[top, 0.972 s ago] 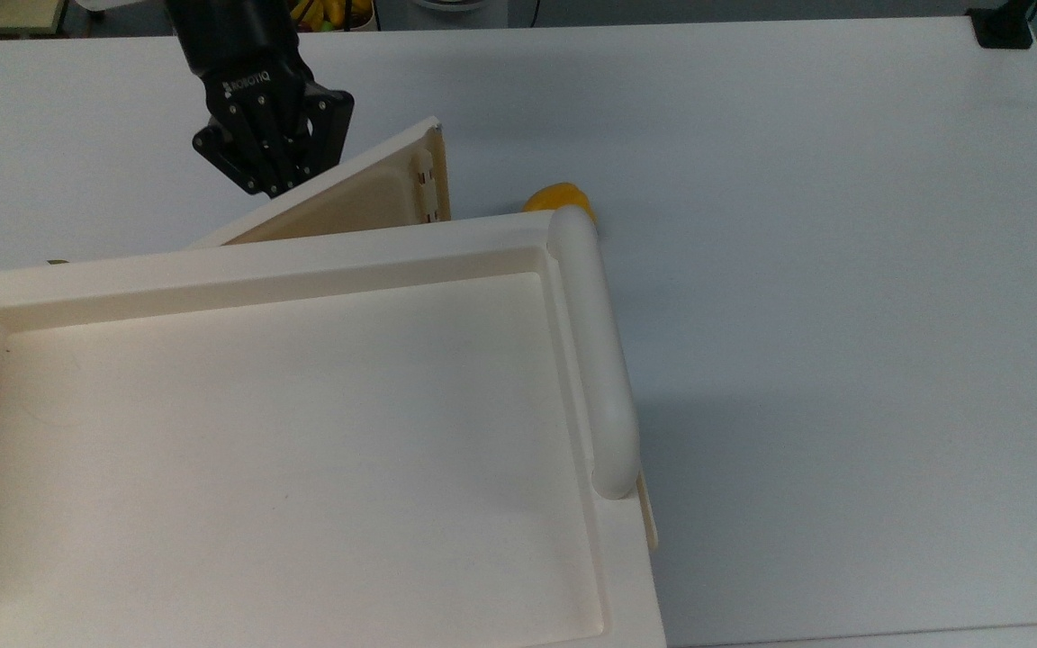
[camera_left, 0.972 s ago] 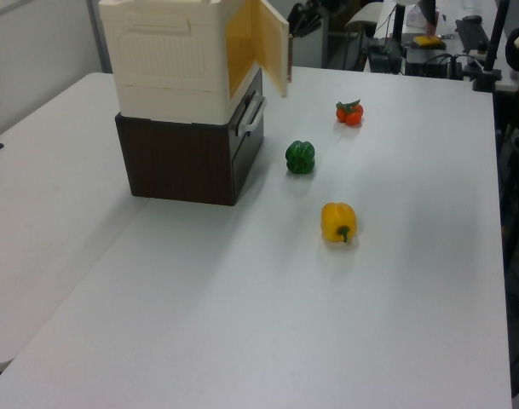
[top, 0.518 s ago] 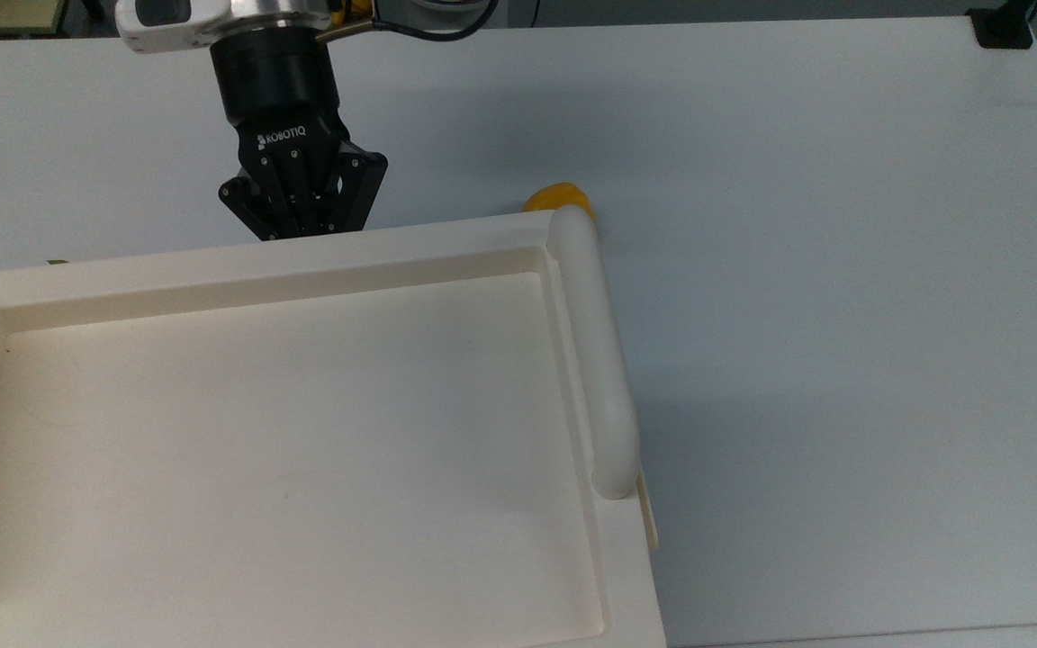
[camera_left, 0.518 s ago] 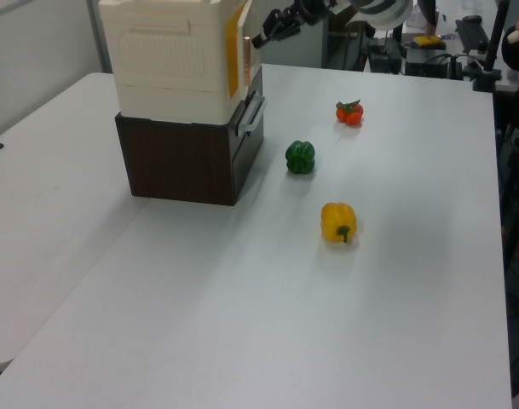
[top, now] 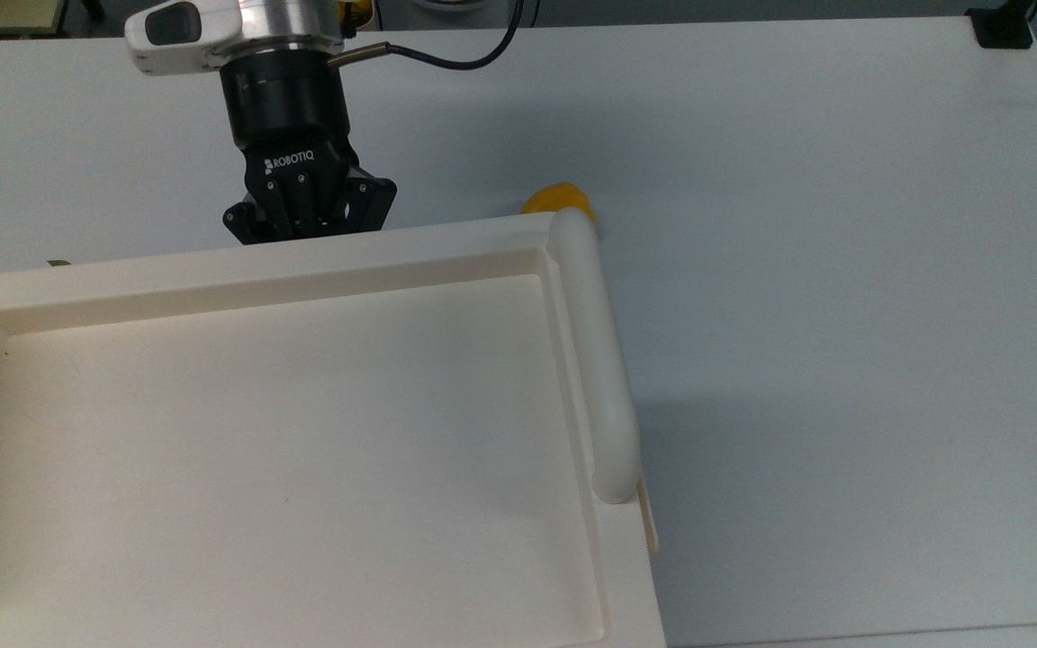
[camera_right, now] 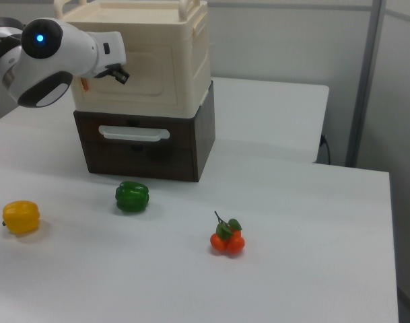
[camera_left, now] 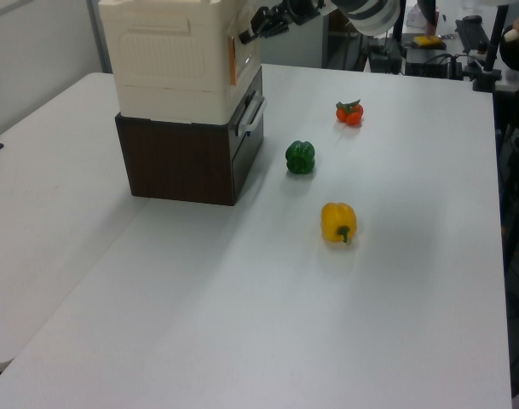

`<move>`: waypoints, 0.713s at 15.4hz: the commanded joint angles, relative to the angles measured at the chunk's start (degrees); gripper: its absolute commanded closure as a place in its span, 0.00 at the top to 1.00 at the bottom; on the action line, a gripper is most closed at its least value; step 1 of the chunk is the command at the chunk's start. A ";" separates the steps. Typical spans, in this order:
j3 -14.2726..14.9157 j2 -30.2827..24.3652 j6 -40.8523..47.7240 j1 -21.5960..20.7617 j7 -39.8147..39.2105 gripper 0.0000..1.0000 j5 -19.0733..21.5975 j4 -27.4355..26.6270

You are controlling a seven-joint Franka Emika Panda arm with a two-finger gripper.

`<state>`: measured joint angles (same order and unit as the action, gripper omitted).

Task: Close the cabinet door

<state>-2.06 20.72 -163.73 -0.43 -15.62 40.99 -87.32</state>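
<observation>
The cream cabinet (top: 284, 450) shows its recessed tray top and thick bar handle (top: 595, 360) in the top view. It stands on a dark brown drawer unit (camera_left: 182, 160). The cabinet door (camera_right: 157, 67) lies almost flat against the cabinet front. In the left view a thin orange sliver still shows at the door (camera_left: 249, 60) edge. My gripper (top: 307, 229) is shut and presses against the door's outer face, its tips hidden under the cabinet rim in the top view. The gripper (camera_left: 244, 36) touches the door near its middle, and the gripper (camera_right: 119, 74) also appears in the right view.
On the white table (top: 843, 270) lie a yellow pepper (camera_left: 338, 221), a green pepper (camera_left: 300, 157) and a bunch of small tomatoes (camera_left: 349, 112). The yellow pepper (top: 559, 196) peeks out beside the handle. The drawer unit has a pale handle (camera_right: 134, 134).
The door has swung from partly open to almost flat against the cabinet. My gripper followed it in toward the cabinet front.
</observation>
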 commanded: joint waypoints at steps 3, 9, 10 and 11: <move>-0.40 -1.54 -1.16 -0.10 -0.11 0.00 0.50 -0.29; 4.68 -11.83 33.33 3.59 -1.88 0.15 -10.28 -5.14; 5.83 -12.72 39.48 3.50 -1.00 0.25 -13.53 -5.05; 6.63 -13.77 44.94 3.42 0.83 0.34 -17.65 -4.88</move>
<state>1.31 13.19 -133.93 3.32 -16.66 31.66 -88.38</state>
